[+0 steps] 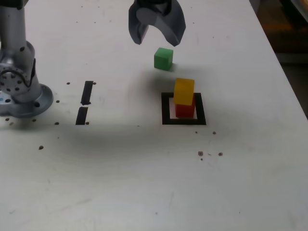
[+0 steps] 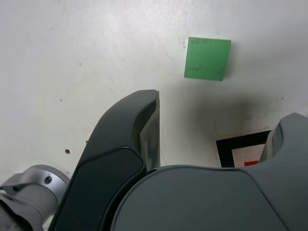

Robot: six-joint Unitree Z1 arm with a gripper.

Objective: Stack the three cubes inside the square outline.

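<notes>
Green cube (image 1: 163,58) loose, awaiting a square, gentle pinch

In the exterior view, see the green cube alone on the white table (image 1: 240,159), just beyond the square outline (image 1: 165,108) on its far side. Find the red cube (image 1: 185,110) within the outline, with the yellow cube (image 1: 184,91) stacked on top. Note the gripper (image 1: 158,44) above the table near the green cube, fingers spread wide, with nothing between. From this angle, perhaps read the yellow cube as a little off-centre on the red; hard to be sure.

In the wrist view, find the green cube again, beyond the fingertips and outside the grasp, top face flat and lightly scuffed, sides plain. See only a corner of the outline past one finger, with a sliver of red inside.

Judging from looks, expect a light, stiff block, unlikely to squash or chip, possibly a bit slick on those smooth faces. Turn the fingers to match two opposite upright faces, then close about mid-height, pads flat. Avoid pinching across corners, for fear of twisting the cube or letting it slip. Squeeze only enough for a firm hold. Carry level, clear the yellow top, lower softly and release evenly, so as not to nudge the light stack below.
</notes>
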